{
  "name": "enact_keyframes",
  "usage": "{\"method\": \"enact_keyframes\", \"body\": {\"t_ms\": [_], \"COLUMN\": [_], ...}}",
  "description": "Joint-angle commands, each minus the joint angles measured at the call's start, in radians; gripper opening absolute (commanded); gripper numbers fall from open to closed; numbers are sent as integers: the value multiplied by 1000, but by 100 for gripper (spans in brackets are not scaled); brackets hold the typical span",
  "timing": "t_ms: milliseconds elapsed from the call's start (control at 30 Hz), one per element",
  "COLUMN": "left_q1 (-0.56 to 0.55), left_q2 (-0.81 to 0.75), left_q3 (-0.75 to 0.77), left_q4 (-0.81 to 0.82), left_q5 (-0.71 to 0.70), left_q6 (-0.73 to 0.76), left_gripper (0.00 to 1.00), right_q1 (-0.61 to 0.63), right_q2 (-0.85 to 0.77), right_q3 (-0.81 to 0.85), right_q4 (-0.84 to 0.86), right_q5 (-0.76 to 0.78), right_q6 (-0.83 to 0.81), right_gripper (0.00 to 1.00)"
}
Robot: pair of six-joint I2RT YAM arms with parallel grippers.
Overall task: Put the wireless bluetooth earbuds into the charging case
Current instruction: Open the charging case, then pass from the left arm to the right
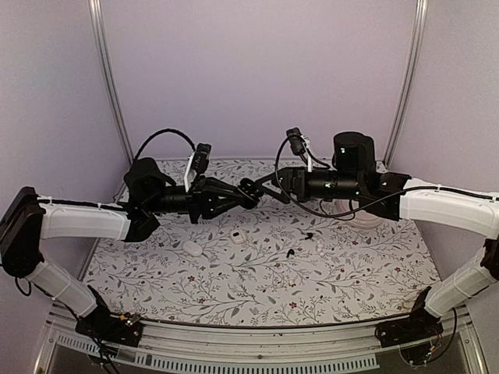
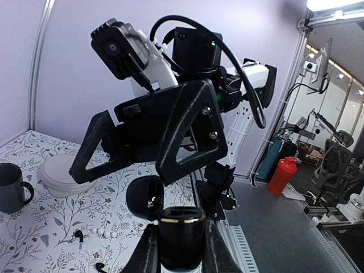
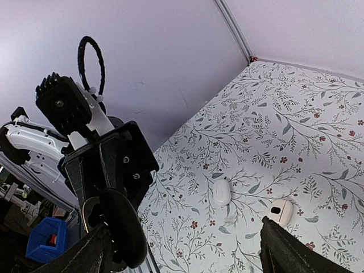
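Charging case (image 2: pixel 181 230): black, gold-rimmed, lid open, upright, held aloft | far earbud (image 1: pixel 309 234), near earbud (image 1: pixel 291 253): small, black, lying apart on tabletop (image 1: pixel 351 273)

Glossy black plastic charging case (image 2: pixel 181 242)

A flower-printed cloth (image 1: pixel 234 288) covers the table between pale lilac walls (image 1: pixel 257 70), where we see a dark mug (image 2: pixel 11 187) standing just beside a white round dish (image 2: pixel 51 173). Beyond the table's edge we make out a red bottle (image 2: pixel 282 175), office chairs (image 2: pixel 335 165) and a blue bin (image 3: pixel 48 242).
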Motion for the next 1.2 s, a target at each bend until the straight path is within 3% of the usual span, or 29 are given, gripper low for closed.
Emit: {"method": "enact_keyframes", "body": {"t_ms": [0,500,800,1167], "left_q1": [-15,-16,-16,-16], "left_q2": [-14,6,35,49], "left_q3": [16,17,16,14], "left_q4": [18,73,109,122], "left_q5": [-27,-25,-12,-9], "left_q6": [6,-37,-97,-119], "left_gripper": [0,0,0,0], "right_q1": [-6,-3,28,36], "right_q2": [-26,-33,-21,6], "right_q3": [-17,-78,-67,-56], "right_q4": [5,132,168,171], "right_q5": [-74,-109,-62,-80], "right_q6": [37,174,125,100], "right_gripper": [88,67,57,36]}}
